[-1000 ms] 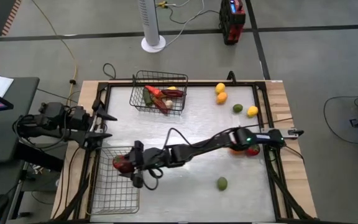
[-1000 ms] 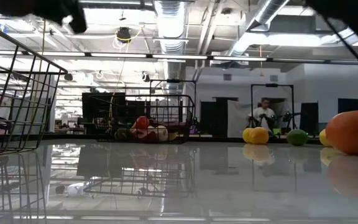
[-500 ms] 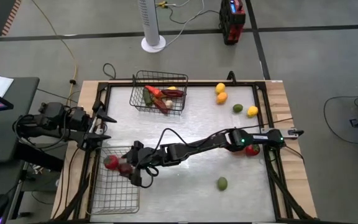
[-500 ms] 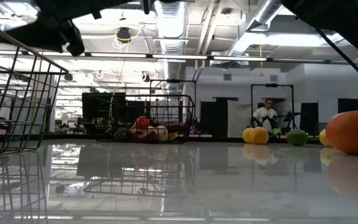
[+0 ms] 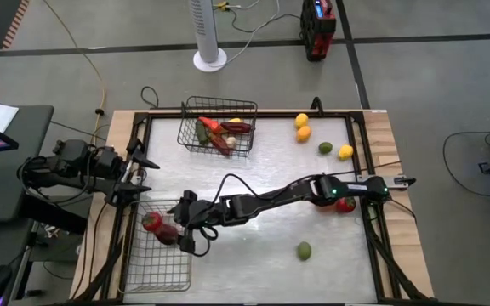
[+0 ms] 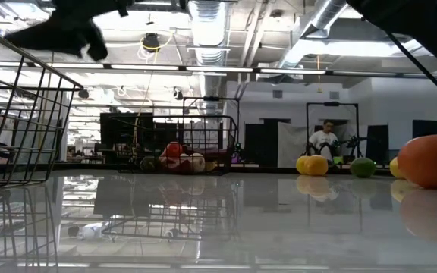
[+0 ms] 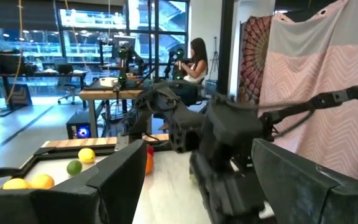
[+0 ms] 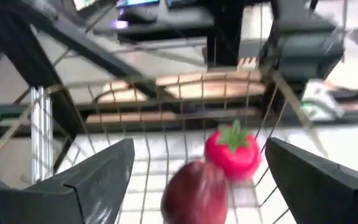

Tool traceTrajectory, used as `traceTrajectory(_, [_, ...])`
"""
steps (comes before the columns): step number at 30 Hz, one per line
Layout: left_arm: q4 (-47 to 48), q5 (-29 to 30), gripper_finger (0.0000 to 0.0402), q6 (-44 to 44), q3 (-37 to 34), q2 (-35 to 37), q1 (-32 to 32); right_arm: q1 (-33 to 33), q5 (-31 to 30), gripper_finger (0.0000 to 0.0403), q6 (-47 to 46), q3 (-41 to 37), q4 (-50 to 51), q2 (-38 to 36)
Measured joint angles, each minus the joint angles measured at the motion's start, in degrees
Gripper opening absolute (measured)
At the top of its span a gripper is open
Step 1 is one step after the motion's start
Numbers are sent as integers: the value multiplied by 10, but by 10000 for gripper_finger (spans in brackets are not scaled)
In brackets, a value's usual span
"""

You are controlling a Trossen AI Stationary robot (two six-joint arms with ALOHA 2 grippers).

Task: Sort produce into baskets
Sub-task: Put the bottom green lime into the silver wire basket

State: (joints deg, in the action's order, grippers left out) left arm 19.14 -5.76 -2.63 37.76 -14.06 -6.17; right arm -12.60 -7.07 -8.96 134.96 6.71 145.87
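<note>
My right gripper (image 5: 177, 228) reaches across the table and stands open over the near-left basket (image 5: 134, 276). Inside that basket lie a red tomato (image 5: 151, 222) with a green top (image 8: 232, 152) and, right below the open fingers, a darker red fruit (image 8: 197, 193), blurred in the right wrist view. Neither touches the gripper. The far basket (image 5: 196, 146) holds several vegetables. My left gripper (image 5: 137, 172) waits open at the table's left edge, beside the near basket's far end.
Loose on the table lie two lemons (image 5: 301, 120) (image 5: 345, 152), an orange (image 5: 304, 133), a lime (image 5: 325, 148), another lime (image 5: 304, 251) toward the near edge, and a red tomato (image 5: 345, 206) under my right arm. A black frame (image 5: 364, 161) edges the table.
My right gripper has opened over the near-left basket and let go of the red fruit it held. The fruit has dropped into the basket beside the tomato. The gripper has tipped slightly downward and otherwise stayed about where it was.
</note>
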Motion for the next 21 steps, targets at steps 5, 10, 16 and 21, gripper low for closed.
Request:
traceTrajectory(5, [2,1,279,0,0,0,0,-7,-45,389,37,0,64,-41])
traceTrajectory(10, [12,4,279,0,0,0,0,-23,-127,388,55,1,231,-91])
traceTrajectory(16, [39,35,279,-2,0,0,0,-37,-142,388,-66,2,464,-112])
traceTrajectory(21, [59,50,279,-6,0,-2,0,-78,-86,388,-242,1,680,-111])
